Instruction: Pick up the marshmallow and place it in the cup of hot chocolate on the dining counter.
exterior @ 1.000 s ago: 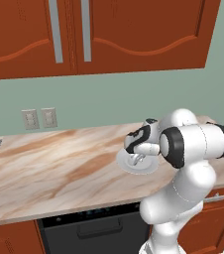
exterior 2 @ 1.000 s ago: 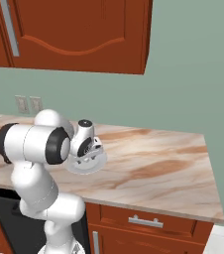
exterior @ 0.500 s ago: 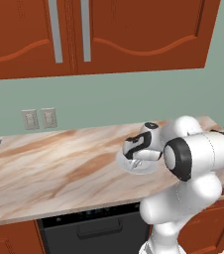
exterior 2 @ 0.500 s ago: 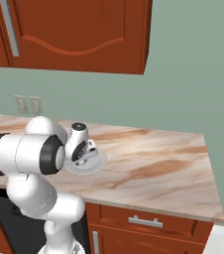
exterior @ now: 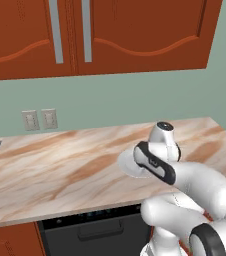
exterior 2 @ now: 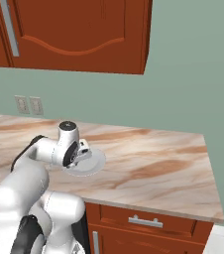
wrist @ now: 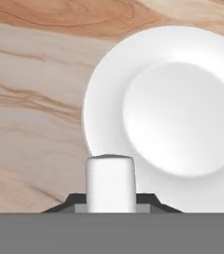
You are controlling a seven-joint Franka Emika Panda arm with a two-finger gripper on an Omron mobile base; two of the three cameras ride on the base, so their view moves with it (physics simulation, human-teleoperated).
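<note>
The marshmallow point(wrist: 110, 182) is a small white stub with a rounded top. In the hand view it stands with its long axis up the picture, along the line of the fingers, and its lower end sits between the two dark fingertips point(wrist: 73, 202). So the tool point(wrist: 110, 206) is closed narrow on the marshmallow and holds it by both sides. The free end of the marshmallow points away from the hand, toward the rim of the plate point(wrist: 193, 99) below it.

The plate is round and pale, with a shallow round hollow in the middle. In the hand view the marshmallow covers a small part of the plate's near rim; whether it touches the plate I cannot tell. The plate lies flat on the counter point(wrist: 34, 99), which has a beige top with brown veins.

From the left base view the plate point(exterior: 130, 162) shows partly behind the white arm, and the hand with its tool point(exterior: 146, 161) is directly over it, close to the surface. From the right base view the tool point(exterior 2: 82, 155) is at the left side of the plate point(exterior 2: 93, 162), also low over it.

The counter point(exterior 2: 153, 163) runs along a pale green wall point(exterior 2: 183, 74). On this wall there are two light switch plates point(exterior: 39, 119), and above hang red-brown wooden cabinets point(exterior: 110, 35) with grey handles. Under the counter there is a drawer front point(exterior 2: 143, 221).
</note>
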